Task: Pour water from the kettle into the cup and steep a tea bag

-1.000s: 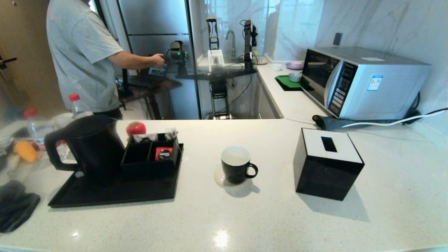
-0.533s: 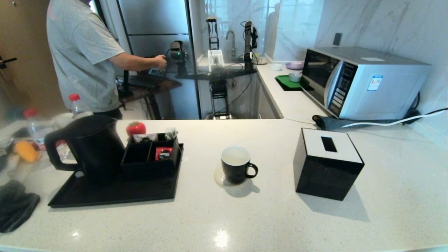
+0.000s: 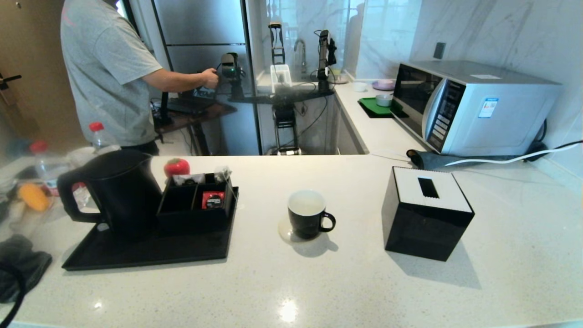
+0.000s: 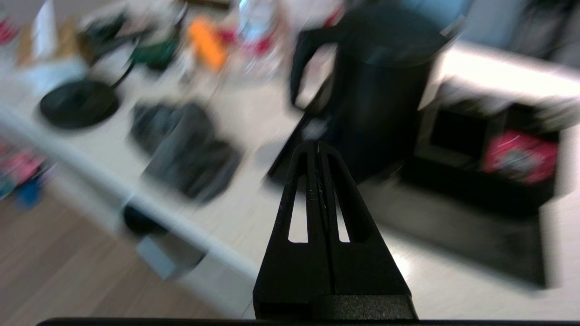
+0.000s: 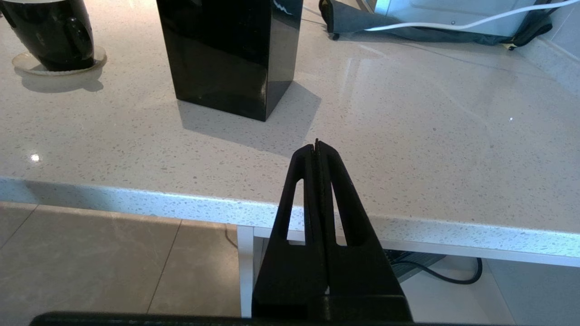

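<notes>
The tall black kettle (image 3: pixel 120 191) stands on the left end of a black tray (image 3: pixel 150 250), its loop handle turned left. It also shows in the upper middle of the left wrist view (image 4: pixel 385 90). The black cup (image 3: pixel 307 214) with a white inside sits on a coaster mid-counter, handle to the right, and shows in the right wrist view (image 5: pixel 50 34). A greyish tea bag (image 3: pixel 223 173) rests at the back right corner of the compartment box (image 3: pixel 196 205). My left gripper (image 4: pixel 317 144) is shut and empty, near the counter's front left, pointing at the kettle. My right gripper (image 5: pixel 317 142) is shut and empty at the counter's front edge.
A black tissue box (image 3: pixel 426 212) with a white top stands right of the cup. A dark cloth (image 3: pixel 20 266) lies left of the tray. A microwave (image 3: pixel 473 107) and a white cable sit at the back right. Bottles crowd the far left. A person stands behind the counter.
A thin black cable loop has come into the bottom left corner of the head view. Nothing on the counter has moved.
</notes>
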You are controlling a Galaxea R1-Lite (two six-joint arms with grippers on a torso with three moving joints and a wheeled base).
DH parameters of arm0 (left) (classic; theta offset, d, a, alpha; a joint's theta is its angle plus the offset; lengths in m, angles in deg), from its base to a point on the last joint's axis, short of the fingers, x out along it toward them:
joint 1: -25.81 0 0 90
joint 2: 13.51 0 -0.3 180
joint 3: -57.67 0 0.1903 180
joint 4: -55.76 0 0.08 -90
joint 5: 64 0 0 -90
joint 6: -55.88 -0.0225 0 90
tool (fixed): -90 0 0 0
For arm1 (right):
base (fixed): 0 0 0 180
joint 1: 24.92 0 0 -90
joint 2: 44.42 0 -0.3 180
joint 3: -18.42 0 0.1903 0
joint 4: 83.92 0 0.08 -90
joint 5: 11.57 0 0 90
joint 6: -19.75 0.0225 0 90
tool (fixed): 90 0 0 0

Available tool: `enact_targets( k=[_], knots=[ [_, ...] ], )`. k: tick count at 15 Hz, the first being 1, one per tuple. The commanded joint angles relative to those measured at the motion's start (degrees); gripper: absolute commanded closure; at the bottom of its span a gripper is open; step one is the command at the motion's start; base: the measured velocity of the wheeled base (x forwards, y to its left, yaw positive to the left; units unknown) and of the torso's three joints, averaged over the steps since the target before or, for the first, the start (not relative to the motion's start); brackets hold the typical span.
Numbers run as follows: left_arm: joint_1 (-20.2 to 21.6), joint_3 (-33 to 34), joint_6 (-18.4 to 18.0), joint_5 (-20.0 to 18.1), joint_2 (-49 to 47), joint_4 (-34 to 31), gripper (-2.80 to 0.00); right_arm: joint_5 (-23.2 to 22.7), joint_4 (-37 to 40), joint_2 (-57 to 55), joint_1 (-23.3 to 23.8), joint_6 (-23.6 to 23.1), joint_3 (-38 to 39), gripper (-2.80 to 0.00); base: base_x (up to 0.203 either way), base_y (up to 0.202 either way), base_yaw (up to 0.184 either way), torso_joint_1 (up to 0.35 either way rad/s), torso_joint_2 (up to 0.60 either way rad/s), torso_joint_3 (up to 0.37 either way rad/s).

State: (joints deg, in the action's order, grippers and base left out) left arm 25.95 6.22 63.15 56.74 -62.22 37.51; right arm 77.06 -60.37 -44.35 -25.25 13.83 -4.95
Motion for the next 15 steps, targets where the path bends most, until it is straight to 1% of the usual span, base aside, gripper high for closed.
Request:
enact_targets(
  k=[1, 2, 3, 5, 8, 10, 13, 15],
  knots=[
    [0.78, 0.57, 2.1, -0.34, -4.07, -7.28, 0.0, -0.12, -0.01, -0.07, -0.02, -0.05, 0.0, 0.0, 0.0, 0.0, 0.0, 0.0, 0.0, 0.0],
    [0.81, 1.43, 3.94, -2.09, -4.01, -9.87, 0.0, -0.04, -0.01, -0.07, -0.02, -0.05, 0.0, 0.0, 0.0, 0.0, 0.0, 0.0, 0.0, 0.0],
    [0.9, 3.05, 4.45, -3.45, -3.89, -10.2, 0.0, -0.03, -0.01, -0.07, -0.02, -0.05, 0.0, 0.0, 0.0, 0.0, 0.0, 0.0, 0.0, 0.0],
    [2.02, 3.95, 5.28, -4.1, -6.79, -8.78, 0.0, -0.03, -0.01, -0.07, -0.02, -0.05, 0.0, 0.0, 0.0, 0.0, 0.0, 0.0, 0.0, 0.0],
    [4.5, 5.47, 5.5, -4.77, -14.31, 1.69, 0.0, -0.03, -0.01, -0.07, -0.02, -0.05, 0.0, 0.0, 0.0, 0.0, 0.0, 0.0, 0.0, 0.0],
    [7.5, 7.57, 4.81, -5.04, -19.0, 11.01, 0.0, -0.03, -0.01, -0.07, -0.02, -0.05, 0.0, 0.0, 0.0, 0.0, 0.0, 0.0, 0.0, 0.0],
    [13.54, 12.94, 2.31, -6.48, -25.71, 25.59, 0.0, -0.05, -0.01, -0.07, -0.02, -0.05, 0.0, 0.0, 0.0, 0.0, 0.0, 0.0, 0.0, 0.0],
    [18.46, 14.74, -1.27, -8.48, -29.98, 32.28, 0.0, -0.03, -0.01, -0.07, -0.02, -0.05, 0.0, 0.0, 0.0, 0.0, 0.0, 0.0, 0.0, 0.0]
  ],
)
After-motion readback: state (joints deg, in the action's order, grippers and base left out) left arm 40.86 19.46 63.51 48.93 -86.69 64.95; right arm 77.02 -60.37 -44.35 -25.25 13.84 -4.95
